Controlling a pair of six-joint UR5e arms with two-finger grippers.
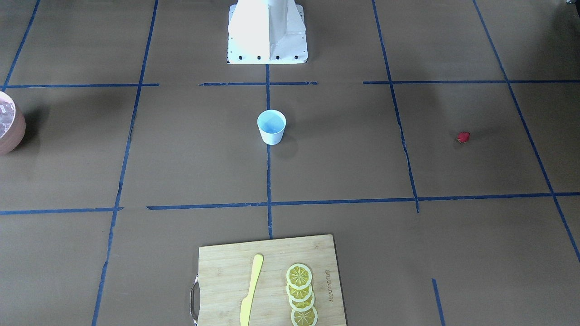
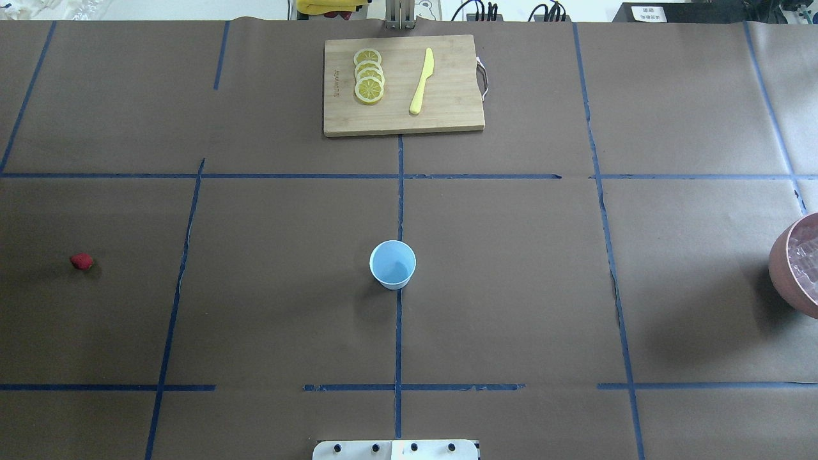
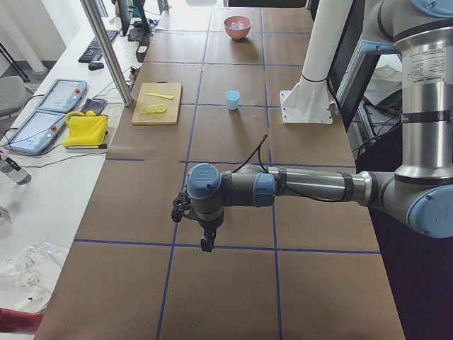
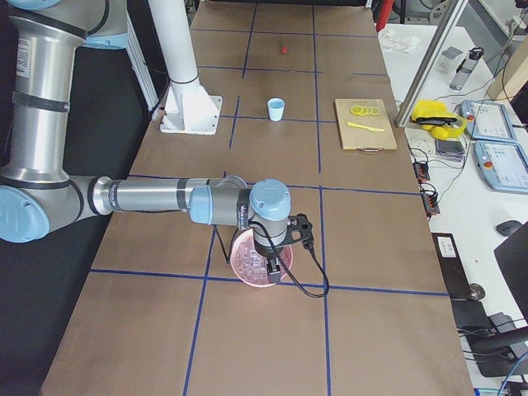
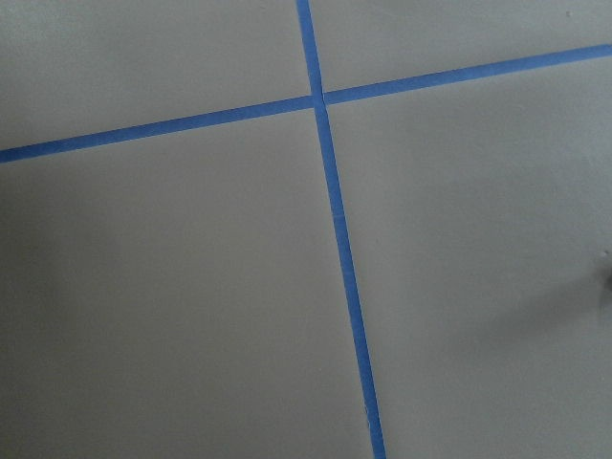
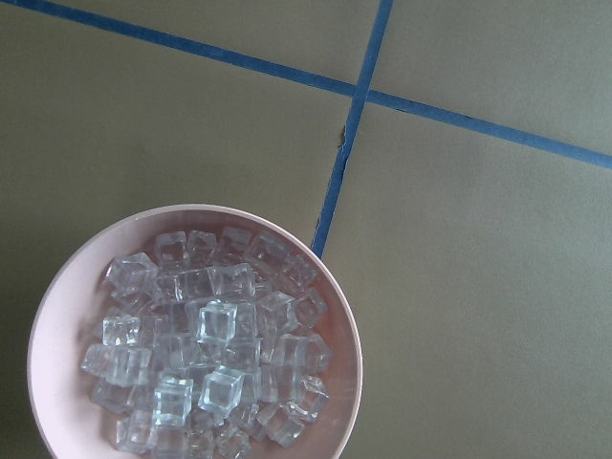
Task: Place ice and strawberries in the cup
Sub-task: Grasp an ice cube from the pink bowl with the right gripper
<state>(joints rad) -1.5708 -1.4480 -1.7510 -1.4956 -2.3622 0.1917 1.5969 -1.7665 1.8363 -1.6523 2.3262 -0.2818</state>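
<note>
The cup [image 2: 392,264], white outside and pale blue inside, stands empty at the table's middle; it also shows in the front view [image 1: 272,127]. The strawberry [image 2: 81,260] lies alone on the paper far out on my left side. The ice [image 6: 206,344] is a heap of clear cubes in a pinkish bowl [image 6: 67,296] at my far right [image 2: 781,262]. My right gripper [image 4: 272,268] hangs over that bowl. My left gripper [image 3: 205,241] hangs above the table at the left end. Both are open.
A wooden cutting board [image 2: 447,118] sits at the far edge with several lemon slices [image 2: 369,75] and a yellow knife [image 2: 422,82]. The robot's white base [image 1: 267,31] stands behind the cup. Blue tape lines cross the brown paper.
</note>
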